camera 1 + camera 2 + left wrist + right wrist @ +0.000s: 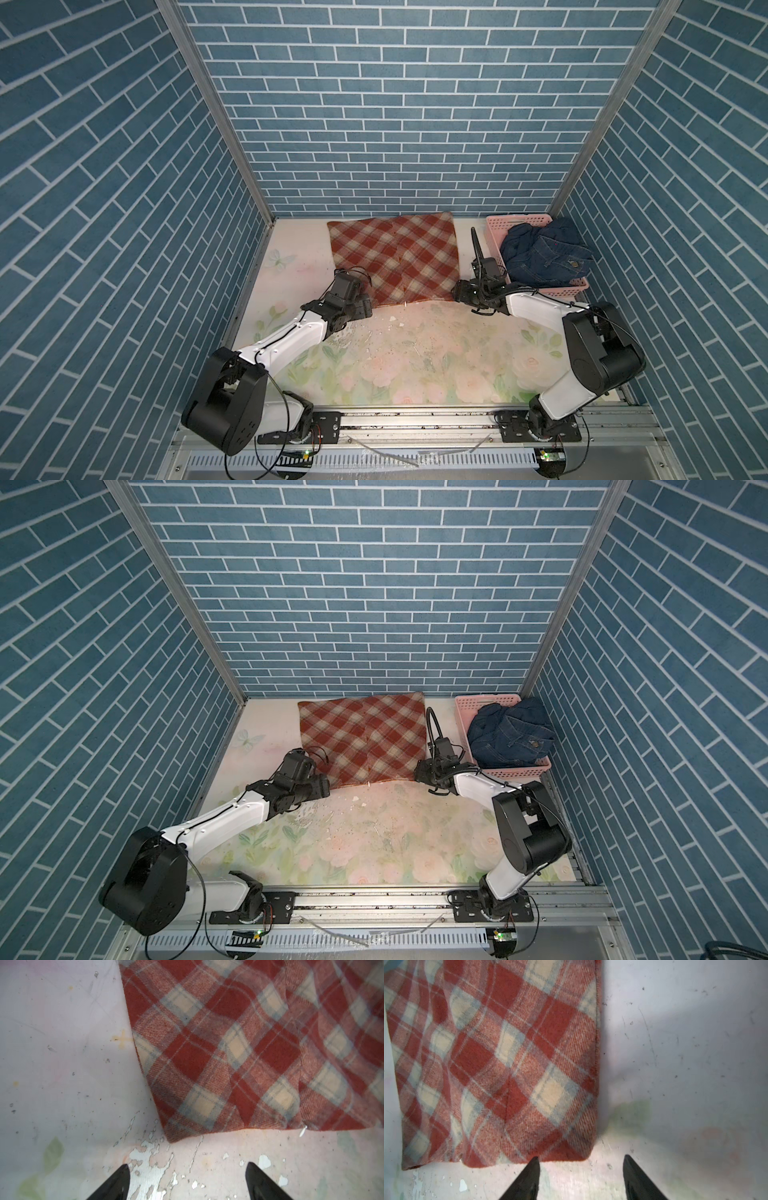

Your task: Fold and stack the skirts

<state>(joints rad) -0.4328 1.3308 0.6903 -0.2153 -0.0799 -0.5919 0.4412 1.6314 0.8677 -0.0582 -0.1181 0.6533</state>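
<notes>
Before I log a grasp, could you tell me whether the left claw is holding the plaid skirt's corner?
No: the left claw stands open over the bare table, short of the plaid skirt.

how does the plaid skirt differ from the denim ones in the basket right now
The plaid skirt lies spread flat on the table; the denim skirts are bunched in a heap in the pink basket. The plaid skirt is rust-red and cream checked; the denim skirts are plain dark blue. Both are soft cloth at the table's far end.
</notes>
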